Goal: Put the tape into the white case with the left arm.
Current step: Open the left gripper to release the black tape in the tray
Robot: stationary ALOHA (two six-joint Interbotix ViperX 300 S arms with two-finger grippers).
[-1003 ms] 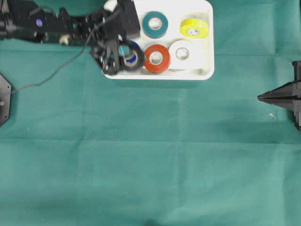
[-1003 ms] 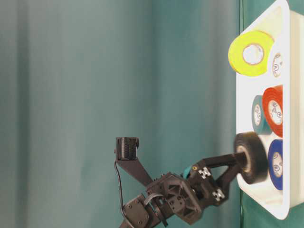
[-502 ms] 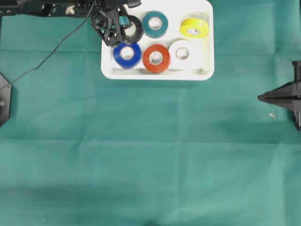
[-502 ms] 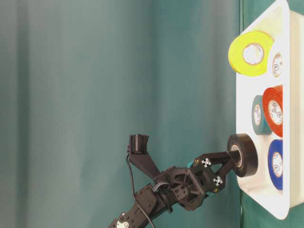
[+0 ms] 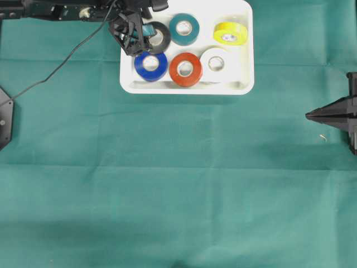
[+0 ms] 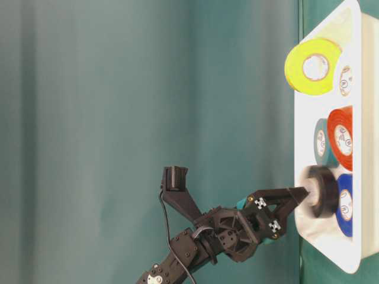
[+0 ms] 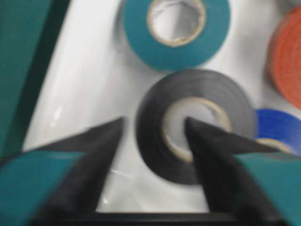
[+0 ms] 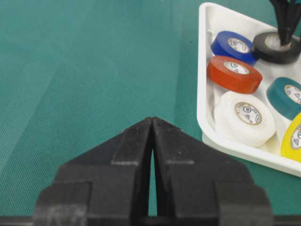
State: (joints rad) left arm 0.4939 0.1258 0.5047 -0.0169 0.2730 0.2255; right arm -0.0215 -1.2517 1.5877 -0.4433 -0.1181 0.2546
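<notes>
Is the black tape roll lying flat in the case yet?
In the white case, seemingly flat: the black tape roll rests beside the teal roll. The left gripper's jaws have parted, one finger in its core.

The black roll of tape (image 7: 195,125) lies flat in the shallow white rectangular plastic case (image 5: 187,89), at its far-left corner, between the teal roll (image 5: 184,28) and the blue roll (image 5: 150,65).

The left claw (image 7: 153,129) straddles its wall, fingers parted.
</notes>
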